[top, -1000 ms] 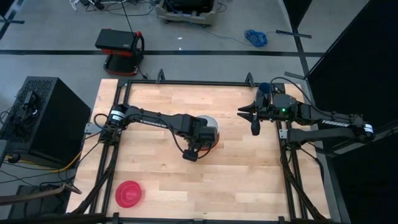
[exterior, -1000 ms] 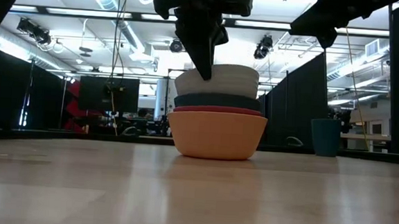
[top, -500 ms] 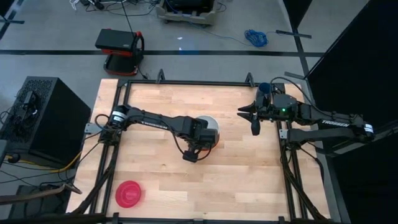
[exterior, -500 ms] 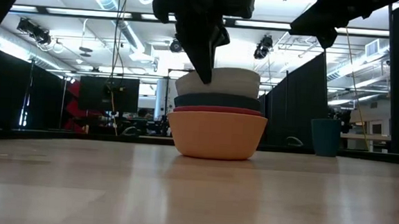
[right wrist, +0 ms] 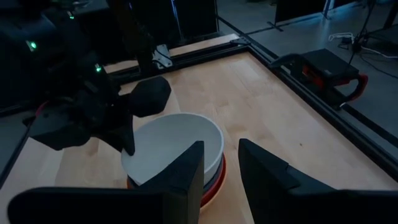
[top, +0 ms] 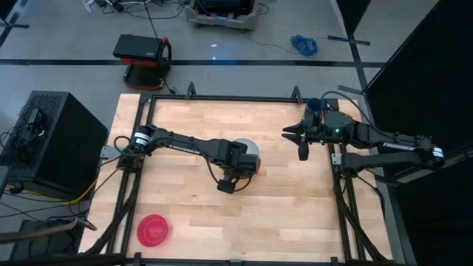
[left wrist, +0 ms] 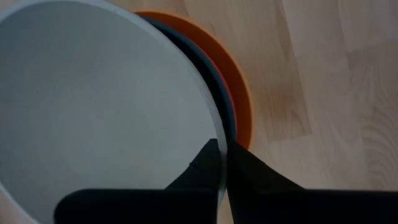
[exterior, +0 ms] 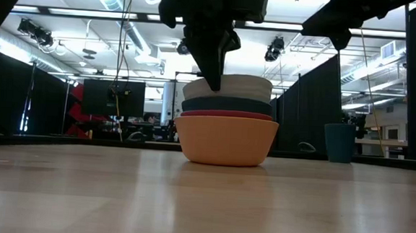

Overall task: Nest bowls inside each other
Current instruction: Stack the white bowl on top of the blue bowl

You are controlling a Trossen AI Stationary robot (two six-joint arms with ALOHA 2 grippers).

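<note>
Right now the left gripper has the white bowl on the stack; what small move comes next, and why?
Probably open the left gripper: it is pinching the white bowl's rim, and the bowl already sits in the teal bowl atop red and orange. The pink bowl remains.

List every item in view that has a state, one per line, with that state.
white bowl: top of the stack, tilted, rim pinched by the left pincer.
teal-blue bowl: nested in the red bowl.
red bowl: nested in the orange bowl.
orange bowl: upright on the table, bottom of the stack.
magenta-pink bowl: alone near the table's front left corner, not nested.
left pincer: shut on the white bowl's rim.
right pincer: empty, away from the stack.
</note>
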